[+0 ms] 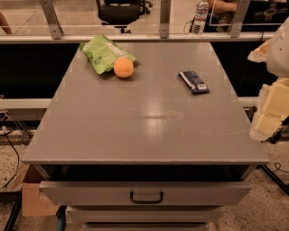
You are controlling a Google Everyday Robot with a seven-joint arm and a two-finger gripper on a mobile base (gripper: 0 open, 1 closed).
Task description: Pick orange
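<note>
The orange [123, 67] is a small round fruit on the far left part of the grey cabinet top [149, 117]. It touches the near edge of a green crinkly snack bag [104, 54]. My gripper [271, 113] is at the right edge of the view, beside the right rim of the cabinet top and well above it. It is far from the orange and holds nothing that I can see. Part of it is cut off by the edge of the view.
A dark blue snack bar [193, 81] lies on the far right of the top. The top drawer [146, 191] stands slightly pulled out at the front. A rail with posts [164, 20], a water bottle [200, 17] and an office chair [121, 11] are behind.
</note>
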